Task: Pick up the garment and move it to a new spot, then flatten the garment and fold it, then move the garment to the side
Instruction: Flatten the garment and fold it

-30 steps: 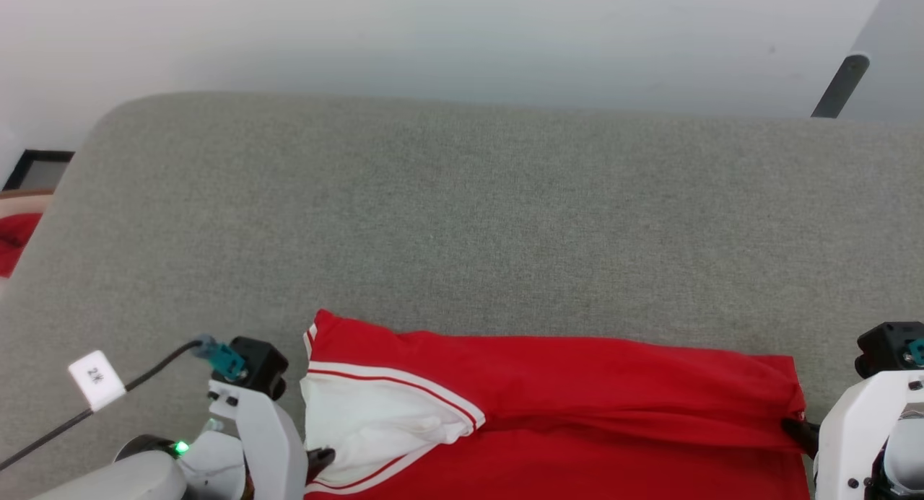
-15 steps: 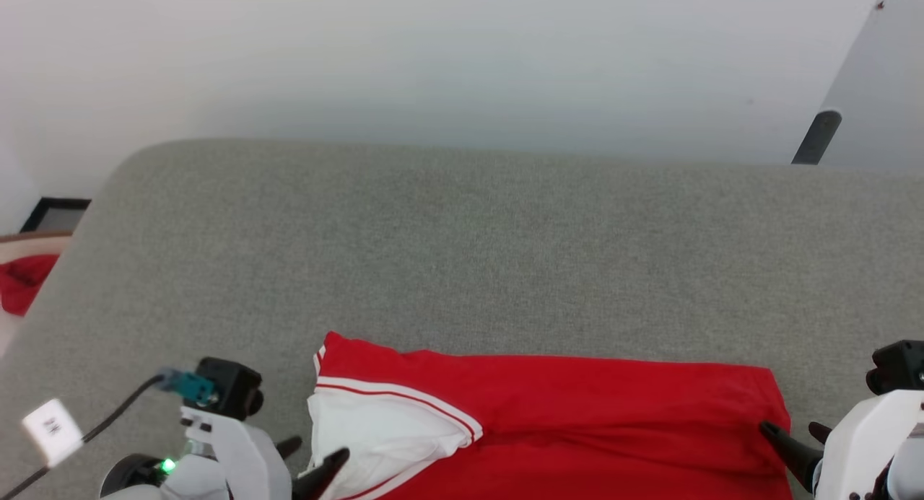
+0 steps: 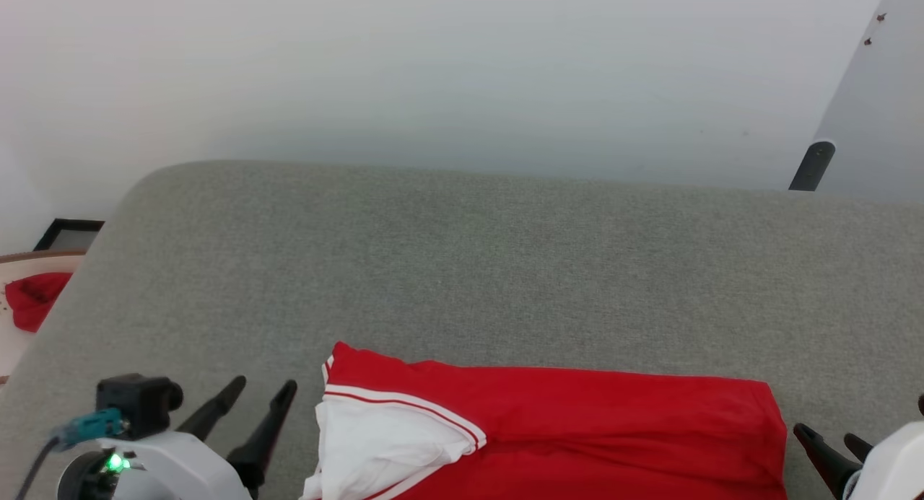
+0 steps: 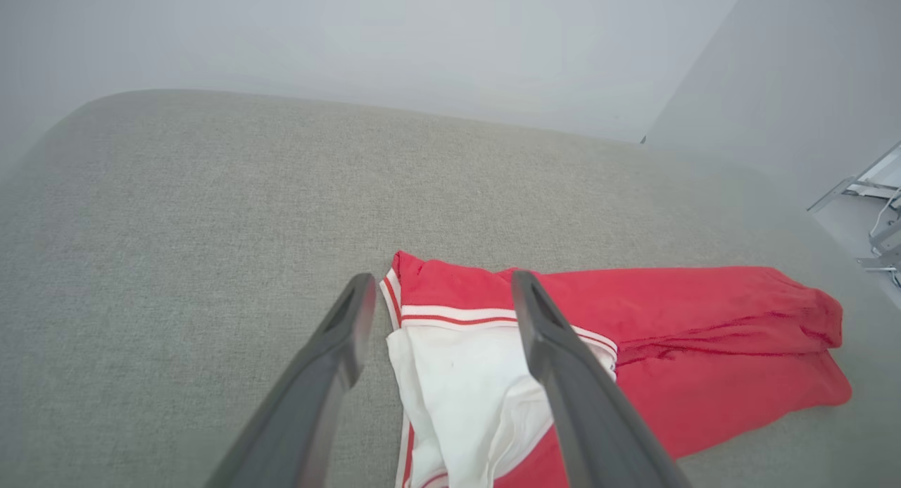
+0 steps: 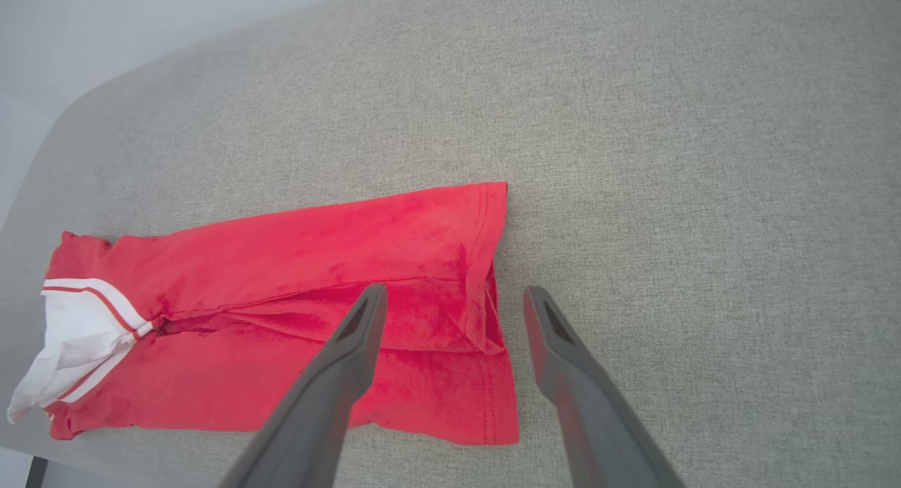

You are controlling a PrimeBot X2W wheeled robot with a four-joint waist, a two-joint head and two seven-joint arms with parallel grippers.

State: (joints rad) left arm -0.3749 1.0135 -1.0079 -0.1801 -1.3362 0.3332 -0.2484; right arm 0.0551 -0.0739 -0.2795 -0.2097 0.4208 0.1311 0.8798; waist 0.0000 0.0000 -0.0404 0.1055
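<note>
Head view: the folded red jersey point(image 3: 577, 428) lies flat at the grey fabric worktop's point(image 3: 462, 269) near edge. The left tool point(image 3: 263, 384) stands spread and empty beside its white sleeve point(image 3: 382, 442), and the right tool point(image 3: 824, 435) is spread by the hem end point(image 3: 772, 428). Left wrist view: fingers point(image 4: 563, 375) apart above the sleeve. Right wrist view: fingers point(image 5: 338, 375) apart over the hem.

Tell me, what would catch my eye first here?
The bright red garment with a white sleeve stands out, folded in a long strip at the near edge of the grey padded surface. Next come the open left gripper by its sleeve end and the open right gripper by its hem end, both empty.
</note>
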